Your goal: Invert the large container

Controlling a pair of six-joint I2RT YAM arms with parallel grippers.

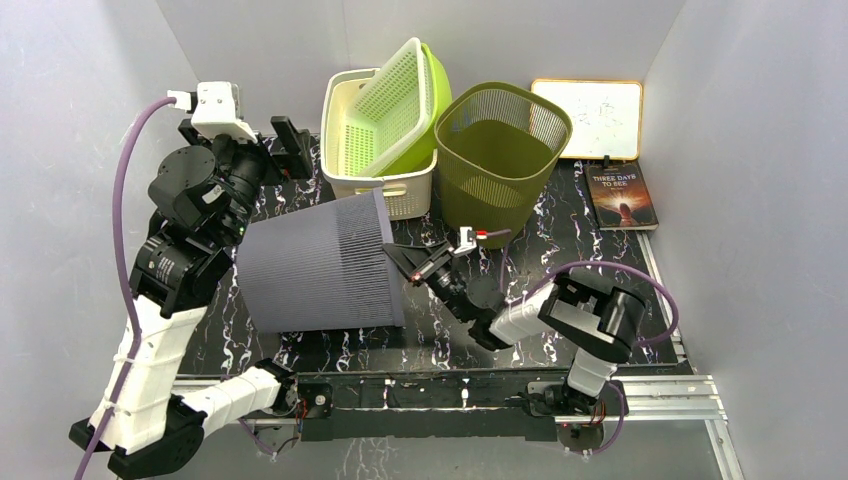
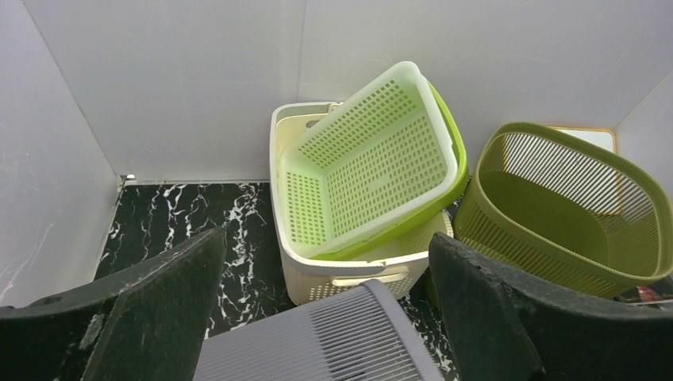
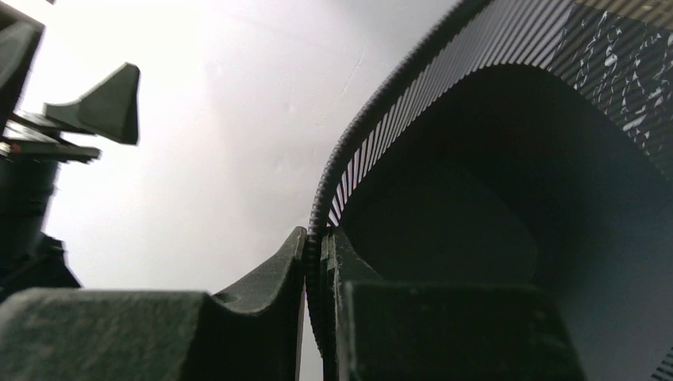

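Plainly, the black marbled table (image 1: 440,335) bears everything. The large grey container (image 1: 318,262) lies on its side there, mouth toward the right arm and base toward the left, which looks like halfway between upright and inverted. Behind it stand a cream basket (image 1: 400,195) and an olive bin (image 1: 497,170), near enough that the tipping wants care. The left gripper (image 2: 325,242) hangs over the container with its fingers spread wide and holding nothing, probably placed to steady it. The right gripper (image 3: 316,254) is clamped on the ribbed rim — one finger inside, one outside — a hold that should give leverage to roll the mouth downward.
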